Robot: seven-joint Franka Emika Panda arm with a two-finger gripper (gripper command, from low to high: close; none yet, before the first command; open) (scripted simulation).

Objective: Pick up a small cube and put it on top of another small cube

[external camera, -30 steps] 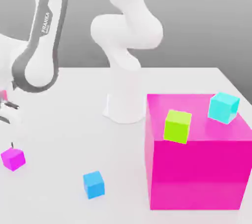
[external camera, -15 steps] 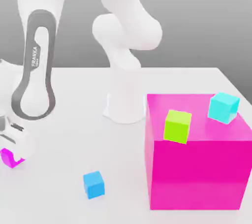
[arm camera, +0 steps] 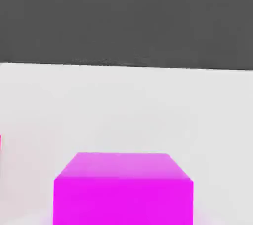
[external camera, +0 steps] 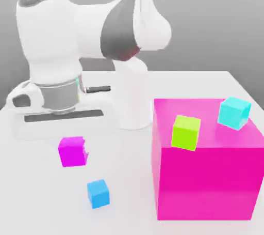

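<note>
Magenta-purple cube in my grip, above the table

My gripper point(external camera: 73, 151) is closed down to the width of the magenta-purple cube point(external camera: 72, 152), which sits between the fingertips, off the table point(external camera: 36, 192), presumably so it can travel over another cube. The blue cube point(external camera: 98, 193) lies below and just beside the gripper; the green cube point(external camera: 186, 132), well off sideways on the huge pink cube point(external camera: 209, 182), could equally be my target.
</note>
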